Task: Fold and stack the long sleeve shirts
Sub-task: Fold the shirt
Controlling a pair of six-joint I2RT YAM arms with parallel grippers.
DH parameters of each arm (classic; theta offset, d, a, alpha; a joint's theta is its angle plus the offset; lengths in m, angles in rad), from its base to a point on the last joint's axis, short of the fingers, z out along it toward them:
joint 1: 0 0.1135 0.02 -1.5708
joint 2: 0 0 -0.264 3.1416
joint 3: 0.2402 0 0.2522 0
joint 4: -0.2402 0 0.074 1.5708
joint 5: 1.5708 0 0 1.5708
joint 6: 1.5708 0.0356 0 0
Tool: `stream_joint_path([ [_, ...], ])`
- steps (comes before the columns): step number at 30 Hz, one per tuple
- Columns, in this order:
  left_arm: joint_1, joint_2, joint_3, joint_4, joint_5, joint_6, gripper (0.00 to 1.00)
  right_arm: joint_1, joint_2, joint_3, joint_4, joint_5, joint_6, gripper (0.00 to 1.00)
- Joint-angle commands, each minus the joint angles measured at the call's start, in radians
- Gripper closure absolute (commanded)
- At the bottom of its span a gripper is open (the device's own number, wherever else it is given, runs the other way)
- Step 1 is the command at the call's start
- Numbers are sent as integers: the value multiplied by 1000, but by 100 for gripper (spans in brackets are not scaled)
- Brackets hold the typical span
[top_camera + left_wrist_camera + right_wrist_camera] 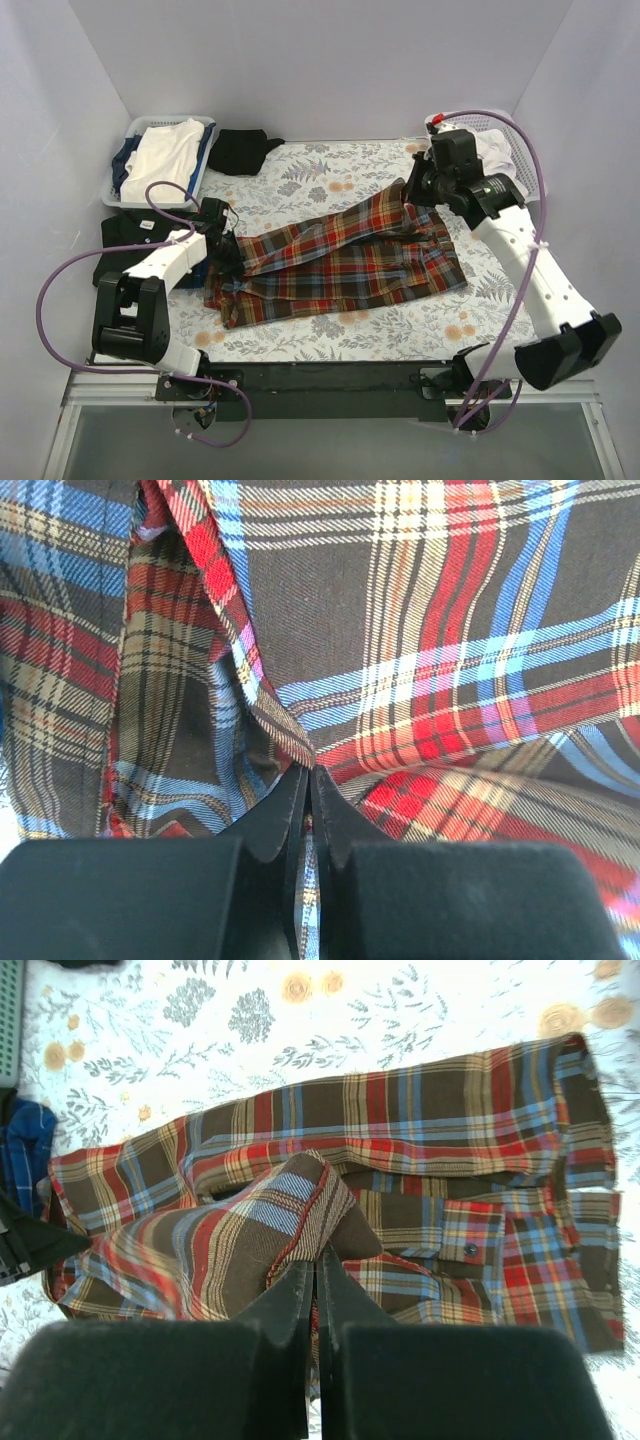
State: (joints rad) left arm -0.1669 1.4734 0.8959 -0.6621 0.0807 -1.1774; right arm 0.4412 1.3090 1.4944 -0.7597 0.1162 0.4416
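- Fabric is pinched at both ends: the soft red-orange tartan plaid shirt (pixel 345 265) lies spread across the middle of the floral-print desk (pixel 330 170), with one part raised towards the right arm.
- Left end effector (pixel 309 780) is clamped tight on a fold of the plaid shirt at its left edge, and no gap shows between the fingers.
- Right end effector (pixel 316 1260) is likewise closed, gripping a doubled-over piece of the plaid shirt and holding it above the rest of the garment.
- Plain black shirt (pixel 130 235) sits folded at the desk's left edge, just in front of the white slatted plastic basket (pixel 172 119).
- Risk, as I judge it: both grips look thin, so pulling the arms apart could slip the cloth out of one pinch and drop the fold crooked.
- Catching more than one layer could also drag the cloth beneath and bunch the plaid shirt instead of folding it flat.
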Motion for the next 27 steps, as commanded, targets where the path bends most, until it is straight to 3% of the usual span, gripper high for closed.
stream_joint_path([
  [1,0,-12,26,-31,-16,33,100,-12,102,98,-10,-110,-9,99],
  [6,1,10,58,-27,-18,32,100,-13,211,104,-64,-174,-75,99],
  [20,1,113,199,-47,-142,-10,95,-71,498,196,-170,-52,-27,99],
  [23,0,137,230,-42,-145,-14,91,-94,541,208,-168,-44,-70,75],
  [24,0,154,238,-42,-144,-14,90,-96,547,220,-168,-36,-82,59],
  [27,0,180,259,-47,-145,-11,88,-99,538,233,-156,-12,-138,45],
])
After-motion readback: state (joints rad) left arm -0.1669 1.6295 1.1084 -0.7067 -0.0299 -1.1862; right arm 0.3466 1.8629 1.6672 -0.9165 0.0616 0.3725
